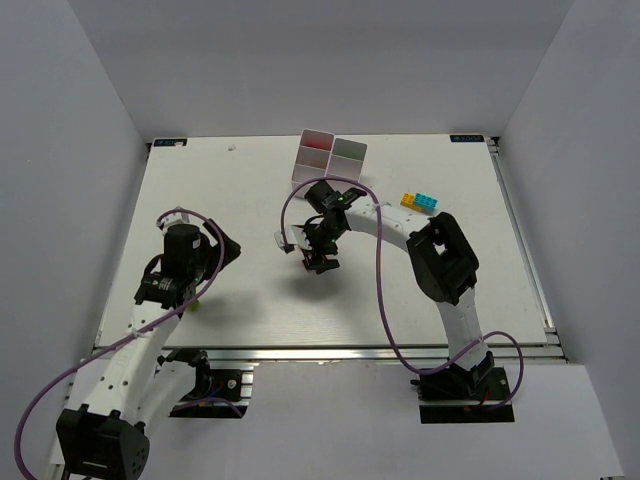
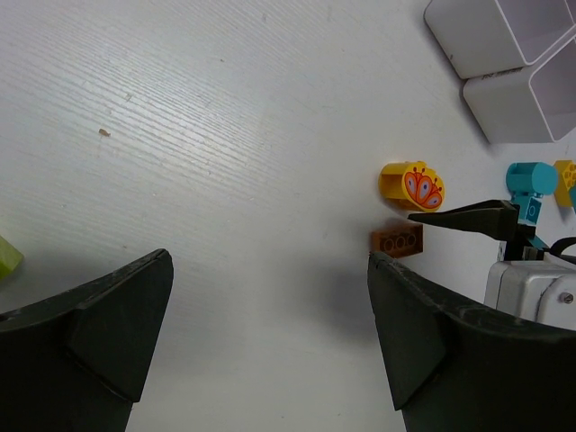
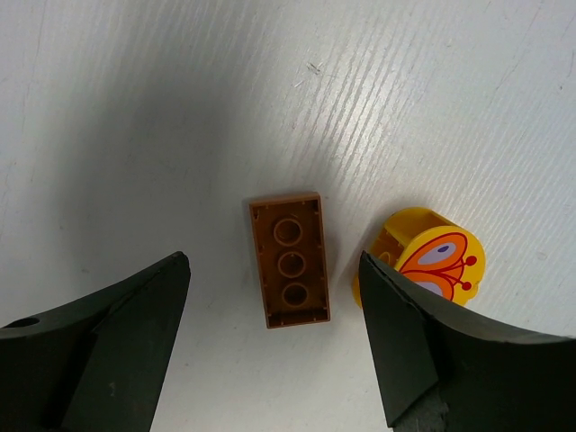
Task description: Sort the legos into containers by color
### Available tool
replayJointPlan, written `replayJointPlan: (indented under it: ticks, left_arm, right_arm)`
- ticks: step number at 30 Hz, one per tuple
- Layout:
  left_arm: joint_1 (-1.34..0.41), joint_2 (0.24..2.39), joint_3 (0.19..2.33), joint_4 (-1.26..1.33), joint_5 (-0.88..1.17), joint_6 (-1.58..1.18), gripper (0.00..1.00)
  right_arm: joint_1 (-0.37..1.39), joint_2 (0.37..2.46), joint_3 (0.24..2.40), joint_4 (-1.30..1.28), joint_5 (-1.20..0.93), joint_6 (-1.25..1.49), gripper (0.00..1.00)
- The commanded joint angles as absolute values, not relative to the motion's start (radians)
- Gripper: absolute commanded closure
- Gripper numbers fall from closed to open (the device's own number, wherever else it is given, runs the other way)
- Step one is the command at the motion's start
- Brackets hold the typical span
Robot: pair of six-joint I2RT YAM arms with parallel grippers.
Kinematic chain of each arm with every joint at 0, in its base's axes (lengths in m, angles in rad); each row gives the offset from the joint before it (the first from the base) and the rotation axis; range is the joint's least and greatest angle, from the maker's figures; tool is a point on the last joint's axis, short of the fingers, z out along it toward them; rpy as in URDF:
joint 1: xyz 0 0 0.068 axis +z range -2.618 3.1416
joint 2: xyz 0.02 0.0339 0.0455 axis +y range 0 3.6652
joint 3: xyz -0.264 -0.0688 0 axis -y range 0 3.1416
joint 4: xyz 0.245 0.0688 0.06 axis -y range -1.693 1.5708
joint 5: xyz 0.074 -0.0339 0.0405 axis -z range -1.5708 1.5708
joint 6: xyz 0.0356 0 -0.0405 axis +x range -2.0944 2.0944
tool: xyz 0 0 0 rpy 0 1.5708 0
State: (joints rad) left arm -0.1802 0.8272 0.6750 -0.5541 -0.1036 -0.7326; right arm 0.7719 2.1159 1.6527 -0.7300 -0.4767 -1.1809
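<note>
1. The left gripper (image 2: 270, 261) sits at the left-centre of the top view. Its jaws are spread wide over the bare white table (image 1: 250, 300) and grip nothing.
2. A lime brick (image 2: 4, 256) lies at the far left edge of the left wrist view. It is outside the left finger and apart from it.
3. The right gripper (image 3: 274, 261) hangs at the centre of the top view, pointing down with its jaws apart.
4. An orange-brown brick (image 3: 290, 261) lies flat on the table between the right gripper's fingers. Its underside faces up, showing three round tubes, and it touches neither finger.
5. A yellow round brick (image 3: 430, 261) with a butterfly print lies just right of the orange-brown brick, by the right-hand finger. Whether it touches that finger cannot be told.
6. The containers (image 1: 303, 168) stand at the upper centre of the top view, just beyond the right arm's wrist. One compartment shows red inside and its neighbour looks grey-green.
7. Yellow and cyan bricks (image 1: 420, 202) lie together on the table right of centre, near the right arm's elbow and apart from the containers.
</note>
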Motion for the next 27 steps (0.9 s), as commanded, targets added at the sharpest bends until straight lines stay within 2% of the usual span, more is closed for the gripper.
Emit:
replayJointPlan:
  ticks: [1, 27]
  left_arm:
    - [-0.178, 0.827, 0.689, -0.538, -0.095, -0.723, 0.02]
    - [-0.178, 0.847, 0.683, -0.522, -0.095, -0.718, 0.02]
  right_arm:
    - [0.770, 2.074, 1.644, -0.729, -0.485, -1.196, 0.19]
    - [0.761, 2.082, 1.655, -0.744, -0.491, -1.210, 0.19]
